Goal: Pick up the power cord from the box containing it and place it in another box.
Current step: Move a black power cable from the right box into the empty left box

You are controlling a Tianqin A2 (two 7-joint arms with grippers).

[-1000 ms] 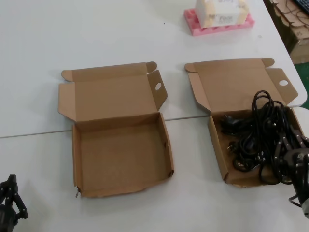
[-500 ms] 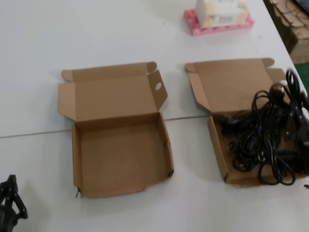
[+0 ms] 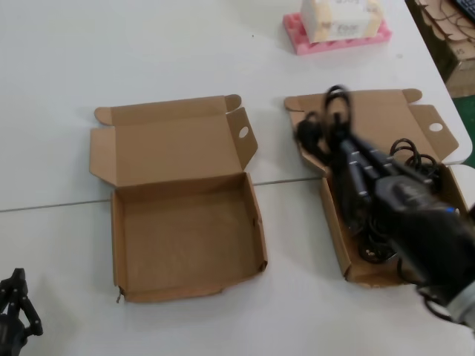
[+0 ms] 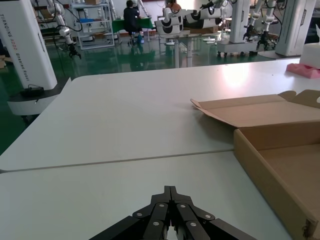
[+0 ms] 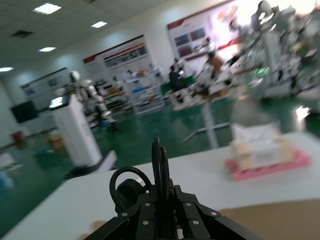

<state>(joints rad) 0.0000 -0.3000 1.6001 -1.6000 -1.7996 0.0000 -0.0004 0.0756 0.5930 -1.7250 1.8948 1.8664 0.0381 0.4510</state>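
Observation:
My right gripper [image 3: 347, 153] is shut on the power cord [image 3: 333, 111], a slim black bundle held up above the right-hand brown box [image 3: 335, 230], with its plug [image 3: 307, 132] hanging on the left. In the right wrist view the cord [image 5: 160, 162] stands upright between the shut fingers of that gripper [image 5: 162, 195]. More black cables [image 3: 410, 154] lie in this box, partly hidden by my arm. The other brown box [image 3: 116, 230], open with a wavy front wall, sits to the left with nothing in it. My left gripper [image 3: 15, 297] is parked at the near left, shut, as its wrist view [image 4: 170, 191] shows.
A pink foam tray [image 3: 297, 38] holding a white pack stands at the far right of the table. Stacked cardboard [image 3: 445, 30] lies beyond the table's right edge. A seam [image 3: 52, 205] runs across the white tabletop behind the box trays.
My right gripper has risen from the right side of the right-hand box and swung left and away from me, lifting the power cord up over that box's lid. The left arm has not moved.

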